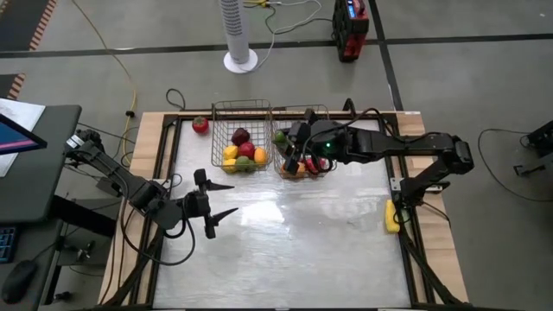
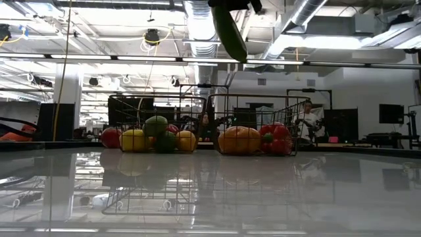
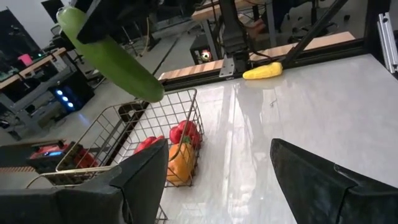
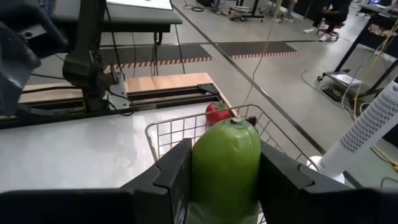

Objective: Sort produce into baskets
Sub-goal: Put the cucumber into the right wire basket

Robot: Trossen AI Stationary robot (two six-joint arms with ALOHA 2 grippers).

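Note:
My right gripper [image 1: 295, 149] hangs over the right grey wire basket [image 1: 316, 110], shut on a green cucumber [image 4: 225, 155]. In the low view the cucumber [image 2: 230, 29] hangs high above that basket [image 2: 289, 105]. This basket holds an orange piece [image 3: 180, 160] and red pieces [image 3: 186, 132]. The left basket [image 1: 242, 104] holds a red apple, yellow, orange and green pieces. Another red piece [image 1: 200, 125] lies on the table left of it. My left gripper [image 1: 232, 198] stands open over the bare table in front of the left basket, with nothing between its fingers. My right gripper pinches the cucumber between its two fingers [image 4: 174, 174], which press on its two sides [image 4: 202, 165]. It grips the upper end [image 3: 78, 25], coming from the table's right side and pointing slightly downward. The cucumber slants down from the hold, lifted clear above the right basket.
A yellow piece [image 1: 393, 216] lies on the table against the right frame rail. Bare table [image 1: 328, 242] spreads in front of both baskets. A white tower fan [image 1: 239, 34] and a red device [image 1: 350, 26] stand on the floor beyond the far edge.

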